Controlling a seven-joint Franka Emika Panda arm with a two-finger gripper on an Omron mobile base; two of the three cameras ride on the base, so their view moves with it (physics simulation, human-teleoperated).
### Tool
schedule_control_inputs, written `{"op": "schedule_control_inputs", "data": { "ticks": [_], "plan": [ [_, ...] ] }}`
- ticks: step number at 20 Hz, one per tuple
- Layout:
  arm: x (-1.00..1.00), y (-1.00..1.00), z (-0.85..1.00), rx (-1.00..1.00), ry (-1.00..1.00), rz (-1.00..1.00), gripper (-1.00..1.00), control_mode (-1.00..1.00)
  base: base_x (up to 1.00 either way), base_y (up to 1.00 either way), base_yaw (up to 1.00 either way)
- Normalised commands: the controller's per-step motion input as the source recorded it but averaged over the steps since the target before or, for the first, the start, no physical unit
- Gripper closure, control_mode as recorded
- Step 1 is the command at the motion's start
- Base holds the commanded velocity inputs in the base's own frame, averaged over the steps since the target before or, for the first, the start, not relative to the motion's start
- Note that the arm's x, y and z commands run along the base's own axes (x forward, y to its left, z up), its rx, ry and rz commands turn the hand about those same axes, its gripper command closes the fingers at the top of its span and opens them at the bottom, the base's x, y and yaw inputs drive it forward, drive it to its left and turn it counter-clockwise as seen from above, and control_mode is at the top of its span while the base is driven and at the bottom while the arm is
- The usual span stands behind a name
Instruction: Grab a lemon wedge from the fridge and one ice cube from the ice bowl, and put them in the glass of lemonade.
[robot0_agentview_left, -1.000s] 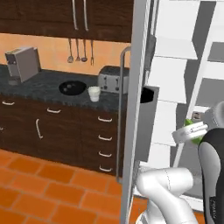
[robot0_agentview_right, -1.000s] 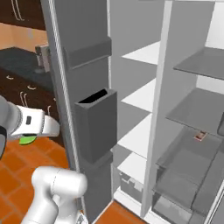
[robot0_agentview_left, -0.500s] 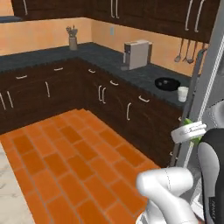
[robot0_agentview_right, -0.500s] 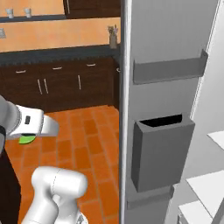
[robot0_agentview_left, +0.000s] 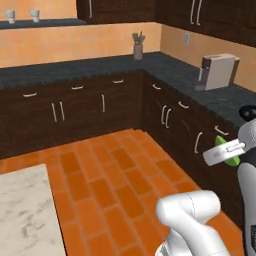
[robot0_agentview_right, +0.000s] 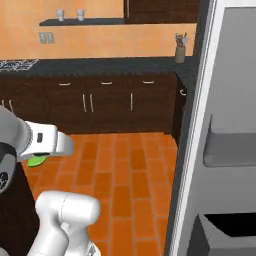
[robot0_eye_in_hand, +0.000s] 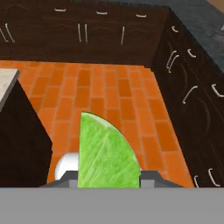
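The claw (robot0_eye_in_hand: 109, 175) is closed on the lemon wedge (robot0_eye_in_hand: 107, 153), whose green flesh rises between the tips over the orange tile floor (robot0_eye_in_hand: 109, 96). From the left base camera the wedge (robot0_agentview_left: 227, 152) peeks from behind the white hand. The whole scene has swung since a second ago: the camera has turned off the fridge interior, and only the fridge (robot0_agentview_right: 220, 150) door edge remains, with dark cabinets (robot0_agentview_left: 90, 107) and the corner bench (robot0_agentview_left: 75, 67) ahead.

Base views share the corner counter (robot0_agentview_left: 165, 62); hand view seemingly faces floorward.
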Motion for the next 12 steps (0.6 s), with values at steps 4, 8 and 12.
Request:
{"op": "schedule_control_inputs", "data": {
  "ticks": [4,8,12],
  "plan": [
    [0.00,0.00,0.00,0.00,0.00,0.00,1.00,1.00,1.00,-0.11,-0.22],
    [0.00,0.00,0.00,0.00,0.00,0.00,1.00,1.00,0.75,-0.01,-0.66],
    [0.00,0.00,0.00,0.00,0.00,0.00,1.00,1.00,0.54,0.00,-0.76]
  ]
}}
